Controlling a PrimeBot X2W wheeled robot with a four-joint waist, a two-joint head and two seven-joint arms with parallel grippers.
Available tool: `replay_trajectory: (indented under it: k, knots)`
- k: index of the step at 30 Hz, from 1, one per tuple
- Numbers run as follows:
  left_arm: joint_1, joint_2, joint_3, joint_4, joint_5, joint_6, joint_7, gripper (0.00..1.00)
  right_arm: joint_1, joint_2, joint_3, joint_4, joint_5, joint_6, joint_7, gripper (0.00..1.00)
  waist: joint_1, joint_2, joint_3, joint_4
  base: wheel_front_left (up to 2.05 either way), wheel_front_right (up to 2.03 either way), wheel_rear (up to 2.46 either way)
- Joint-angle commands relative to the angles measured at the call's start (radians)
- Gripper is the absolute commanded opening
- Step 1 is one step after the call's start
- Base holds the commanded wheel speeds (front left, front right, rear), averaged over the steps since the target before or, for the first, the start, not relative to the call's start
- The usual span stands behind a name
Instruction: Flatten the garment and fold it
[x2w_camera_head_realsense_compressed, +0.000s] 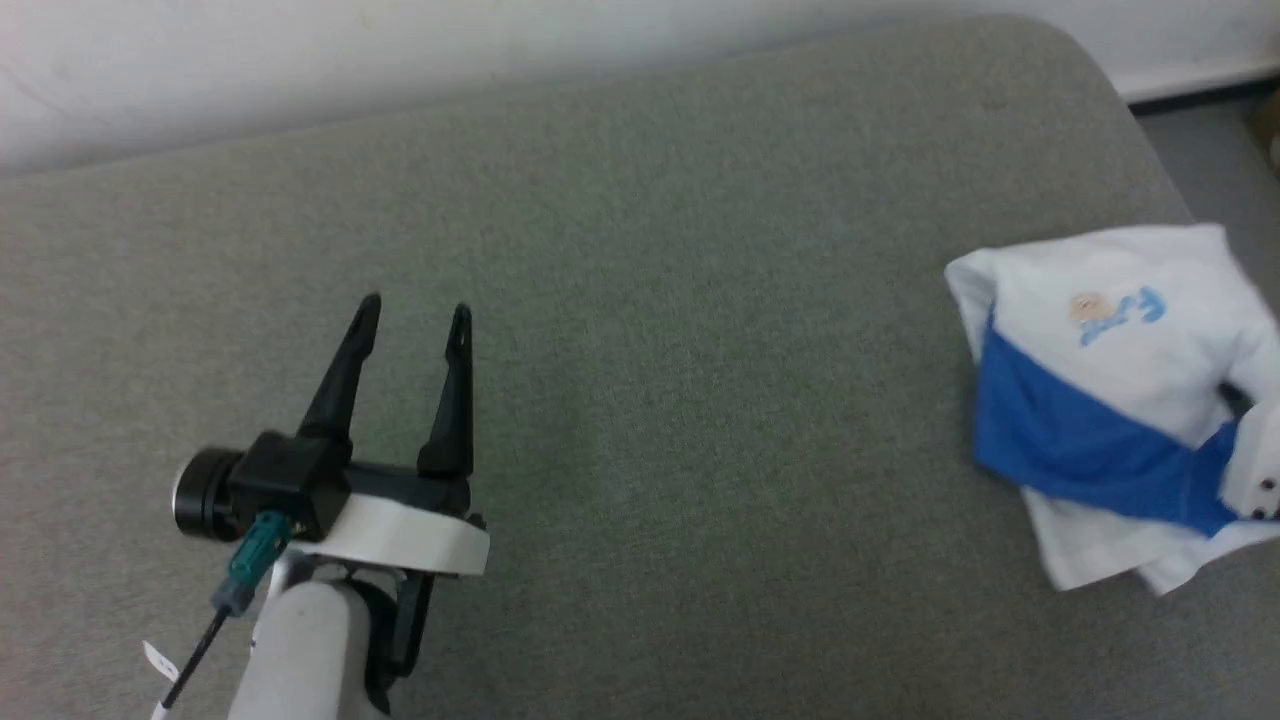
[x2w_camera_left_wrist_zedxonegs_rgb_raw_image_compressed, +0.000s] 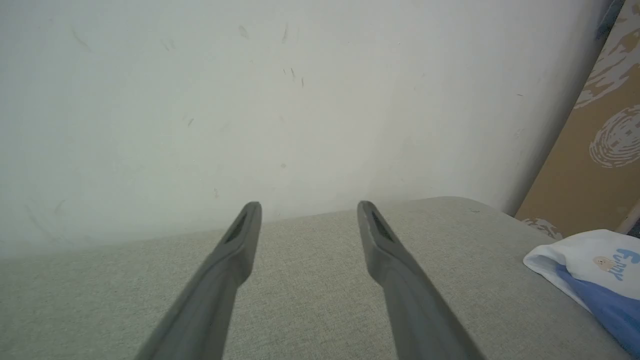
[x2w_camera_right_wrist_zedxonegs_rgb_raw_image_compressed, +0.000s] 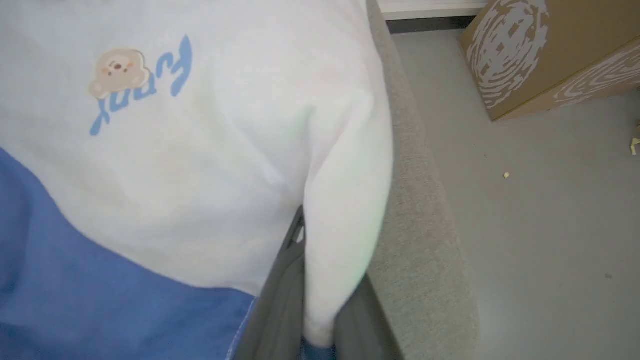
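Just one garment (x2w_camera_head_realsense_compressed: 1100, 340), pinched by right fingers (x2w_camera_right_wrist_zedxonegs_rgb_raw_image_compressed: 278, 305)

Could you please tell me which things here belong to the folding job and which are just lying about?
Job: garment; right hand, gripping its white fold; left hand, open; grey cushion.
Lying about: cardboard box; scrap on floor.
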Motion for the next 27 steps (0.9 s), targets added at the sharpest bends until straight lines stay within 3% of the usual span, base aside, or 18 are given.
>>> replay_trajectory:
  k: [1, 6, 7, 8, 14, 18, 23, 27]
  knots:
    - [-0.028, 0.014, -0.007, -0.011, 0.011, -0.009, 0.007, 1.00, -0.044, -0.008, -0.016, 0.034, -0.010, -0.001, -0.049, 0.00, -0.0002, 0.0000, 0.157, -0.049, 0.00, 0.00, 0.00]
    - [-0.071, 0.037, -0.021, -0.036, 0.029, -0.015, 0.024, 1.00, -0.139, 0.006, -0.077, 0.170, -0.019, -0.001, -0.203, 0.00, -0.0002, 0.0000, 0.222, -0.049, 0.00, 0.00, 0.00]
    - [-0.077, 0.040, -0.023, -0.039, 0.031, -0.015, 0.026, 1.00, -0.154, 0.012, -0.084, 0.191, -0.020, -0.001, -0.233, 0.37, -0.0002, 0.0000, 0.231, -0.047, 0.00, 0.00, 0.00]
    - [-0.081, 0.043, -0.024, -0.040, 0.032, -0.015, 0.027, 1.00, -0.167, 0.012, -0.091, 0.219, -0.032, -0.001, -0.264, 1.00, -0.0002, 0.0000, 0.236, -0.045, 0.00, 0.00, 0.00]
    - [-0.087, 0.039, -0.026, -0.021, 0.023, -0.007, 0.016, 1.00, -0.202, 0.034, -0.156, 0.408, -0.051, -0.001, -0.357, 1.00, -0.0002, 0.0000, 0.222, -0.025, 0.00, 0.00, 0.00]
    - [-0.066, 0.029, -0.023, 0.005, 0.007, 0.002, 0.001, 1.00, -0.169, 0.024, -0.217, 0.460, -0.024, -0.001, -0.419, 1.00, -0.0002, 0.0000, 0.166, -0.007, 0.00, 0.00, 0.00]
    - [-0.015, 0.016, -0.009, 0.035, -0.018, 0.018, -0.015, 1.00, -0.089, -0.003, -0.228, 0.466, -0.050, -0.001, -0.481, 1.00, -0.0002, 0.0000, 0.071, 0.015, 0.00, 0.00, 0.00]
    - [0.036, 0.006, 0.007, 0.050, -0.040, 0.034, -0.022, 1.00, -0.011, 0.000, -0.237, 0.365, -0.091, -0.001, -0.495, 1.00, -0.0002, 0.0000, -0.009, 0.035, 0.00, 0.00, 0.00]
